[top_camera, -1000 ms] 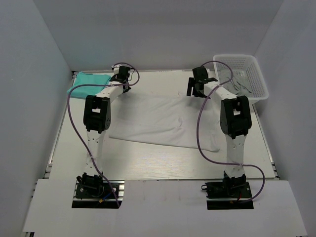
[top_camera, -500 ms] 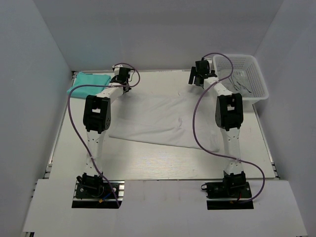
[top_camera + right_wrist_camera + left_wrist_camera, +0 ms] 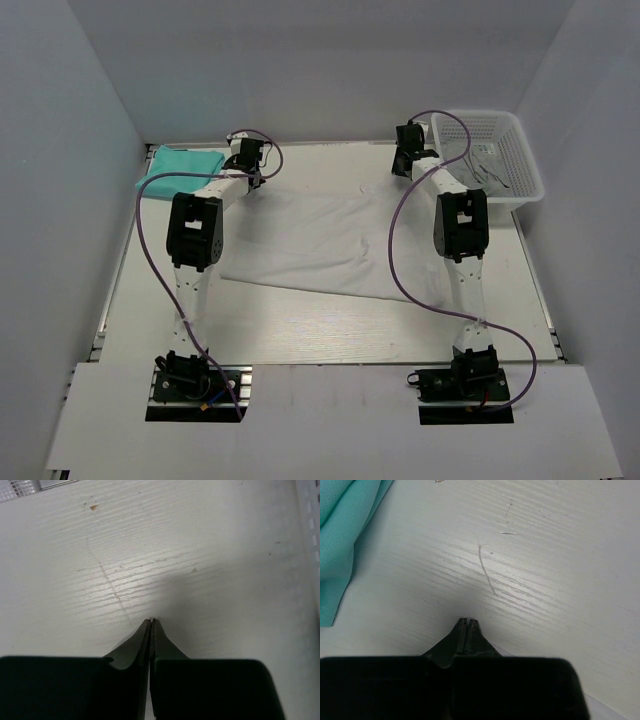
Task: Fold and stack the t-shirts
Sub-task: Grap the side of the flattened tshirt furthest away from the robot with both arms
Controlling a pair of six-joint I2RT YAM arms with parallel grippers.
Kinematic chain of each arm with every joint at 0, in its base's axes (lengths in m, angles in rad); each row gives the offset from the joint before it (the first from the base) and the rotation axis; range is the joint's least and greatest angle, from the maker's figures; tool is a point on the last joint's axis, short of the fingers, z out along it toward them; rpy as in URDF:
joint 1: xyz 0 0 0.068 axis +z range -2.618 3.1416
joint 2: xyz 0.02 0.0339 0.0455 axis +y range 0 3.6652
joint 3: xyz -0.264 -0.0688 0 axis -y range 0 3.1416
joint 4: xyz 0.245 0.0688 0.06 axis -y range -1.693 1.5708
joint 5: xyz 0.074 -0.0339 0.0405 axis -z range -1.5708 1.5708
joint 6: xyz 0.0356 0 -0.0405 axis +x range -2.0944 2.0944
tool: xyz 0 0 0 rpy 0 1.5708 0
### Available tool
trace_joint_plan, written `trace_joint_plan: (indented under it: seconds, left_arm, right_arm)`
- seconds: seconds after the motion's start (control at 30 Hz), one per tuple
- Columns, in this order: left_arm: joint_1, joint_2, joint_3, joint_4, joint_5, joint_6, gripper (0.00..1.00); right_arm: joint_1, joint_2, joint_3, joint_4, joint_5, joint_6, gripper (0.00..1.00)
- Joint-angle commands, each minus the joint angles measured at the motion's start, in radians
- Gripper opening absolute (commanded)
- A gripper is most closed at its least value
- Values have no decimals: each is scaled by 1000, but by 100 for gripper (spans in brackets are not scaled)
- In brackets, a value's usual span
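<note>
At the bench's (image 3: 300,320) far edge, the right claw (image 3: 151,621) quit the white t-shirt (image 3: 320,245), shut empty like the left claw (image 3: 468,621); a regrasp looked due.

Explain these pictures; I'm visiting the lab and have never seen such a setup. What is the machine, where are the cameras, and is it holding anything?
These are two robot arms, a left arm and a right arm, bolted at the near edge of a table. The wide picture comes from a fixed camera above and behind them. The two close-ups come from cameras on the wrists, each looking past its own fingers at the tabletop. A white t-shirt lies spread out between the arms, a teal t-shirt lies folded at the far left corner, and a white mesh basket stands at the far right. The left gripper and the right gripper both have their fingers closed together, with nothing showing between them, so neither seems to hold anything.
</note>
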Motion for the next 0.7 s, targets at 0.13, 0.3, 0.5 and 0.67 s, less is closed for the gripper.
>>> trace_joint_plan:
  seconds: [0.13, 0.3, 0.5, 0.67]
  left_arm:
    - [7, -80, -55, -99, 5, 5, 0]
    - [-2, -174, -146, -87, -18, -6, 0]
    - [-15, -331, -341, -26, 1, -43, 0]
    - [-15, -425, -451, 1, 27, -67, 0]
  right_arm:
    - [-8, -73, -5, -10, 15, 11, 0]
    - [1, -255, -210, 63, 9, 2, 0]
    - [21, -569, -635, 246, -48, 20, 0]
    - [41, -767, -904, 283, -46, 46, 0]
